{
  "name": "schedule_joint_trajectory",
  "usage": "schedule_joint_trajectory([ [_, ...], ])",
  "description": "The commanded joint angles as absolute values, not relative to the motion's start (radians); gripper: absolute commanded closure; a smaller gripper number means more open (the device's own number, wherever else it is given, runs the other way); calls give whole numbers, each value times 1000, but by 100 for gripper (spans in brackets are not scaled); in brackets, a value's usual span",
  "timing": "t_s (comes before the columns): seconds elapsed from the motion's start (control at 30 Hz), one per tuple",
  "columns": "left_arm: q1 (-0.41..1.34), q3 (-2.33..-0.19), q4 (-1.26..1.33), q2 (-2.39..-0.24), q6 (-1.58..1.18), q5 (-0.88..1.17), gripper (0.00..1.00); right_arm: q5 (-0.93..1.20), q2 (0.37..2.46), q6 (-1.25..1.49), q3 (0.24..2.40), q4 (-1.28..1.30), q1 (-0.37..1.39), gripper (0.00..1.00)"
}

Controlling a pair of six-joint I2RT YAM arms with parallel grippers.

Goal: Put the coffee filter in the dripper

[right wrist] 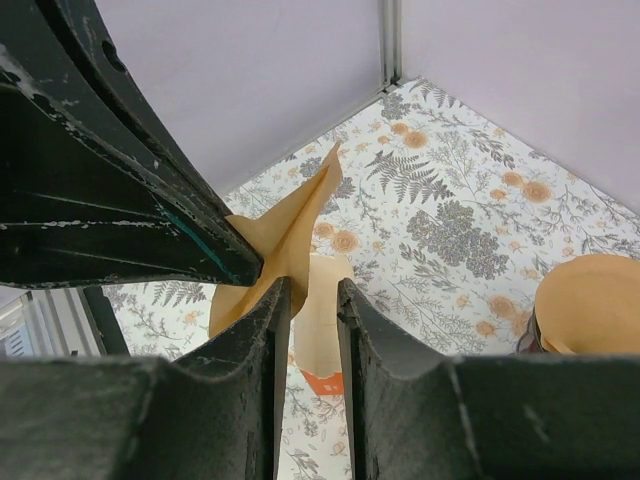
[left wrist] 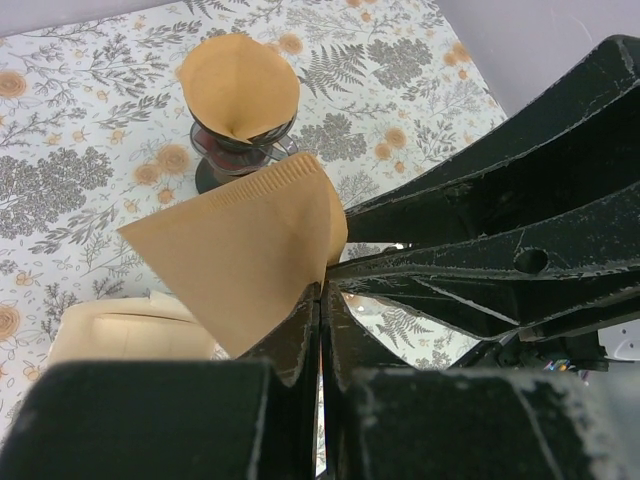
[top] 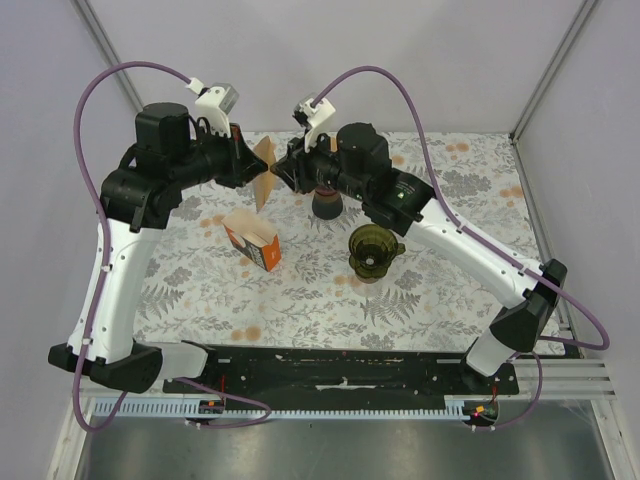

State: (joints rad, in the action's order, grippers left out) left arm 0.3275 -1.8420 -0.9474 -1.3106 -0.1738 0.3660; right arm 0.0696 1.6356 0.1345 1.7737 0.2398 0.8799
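Filter of brown paper (left wrist: 240,260), cone-shaped, hangs pinched in the closed left claw (left wrist: 320,288) above the floral desk (top: 450,290); right claw (right wrist: 313,295) stands open just beside its edge. Olive-green glass dripper (top: 372,248) sits well apart.

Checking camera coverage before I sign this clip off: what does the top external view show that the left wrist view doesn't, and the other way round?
Only the top external view shows the empty green dripper. Only the left wrist view shows a paper filter already seated in the dark dripper. Both show the left gripper shut on a brown filter, with the filter box on the table below it.
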Motion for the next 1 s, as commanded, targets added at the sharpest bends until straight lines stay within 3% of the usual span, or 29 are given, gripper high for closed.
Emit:
schedule_joint_trajectory([
  [0.0,331,-1856,-934,-1292,-150,399,98,80,1632,152,1804,189,882,68],
  [0.3,336,-1858,-913,-1308,-150,408,98,132,1663,248,1798,123,881,61],
  [0.37,339,-1861,-913,-1307,-149,411,98,91,1660,249,1793,123,881,69],
  [0.5,336,-1868,-926,-1302,-112,374,98,31,1638,255,1753,121,853,100],
  [0.73,336,-1855,-953,-1302,61,134,98,-212,1566,134,1671,137,828,100],
  [0.97,339,-1832,-924,-1301,84,164,98,-147,1580,121,1689,137,842,100],
])
